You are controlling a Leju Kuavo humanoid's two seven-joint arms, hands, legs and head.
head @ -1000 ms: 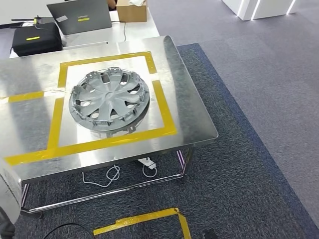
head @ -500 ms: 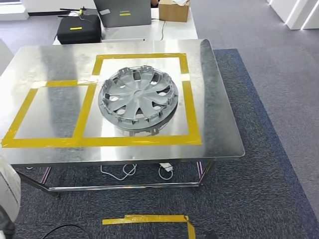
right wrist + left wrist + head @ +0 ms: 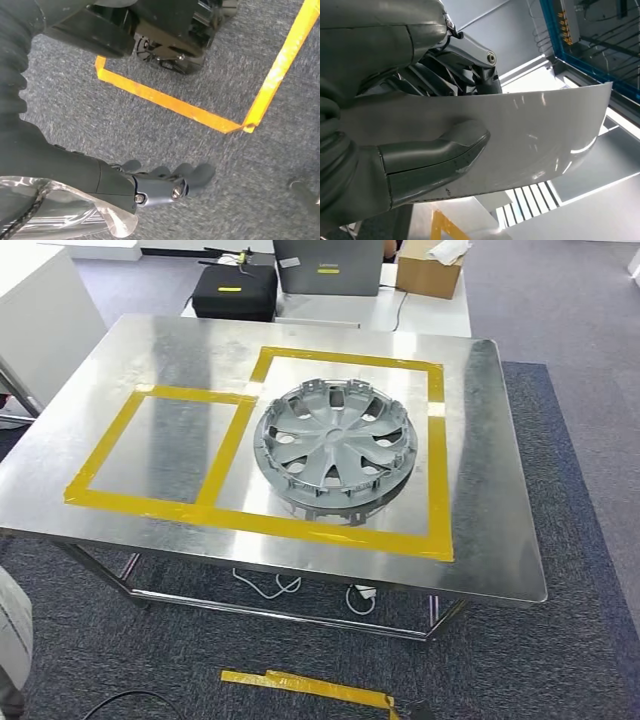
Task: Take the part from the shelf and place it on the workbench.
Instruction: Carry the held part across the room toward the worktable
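My left robot hand point(image 3: 433, 125) grips a pale grey panel point(image 3: 546, 130), thumb pressed on its face, fingers behind. My right robot hand point(image 3: 166, 182) hangs over grey carpet, holding nothing, fingers loosely extended. Ahead stands the steel table point(image 3: 498, 540); a hubcap point(image 3: 336, 445) fills its right yellow square. I judge the free left square point(image 3: 170, 445) the best target: step close, lower flat, then release.
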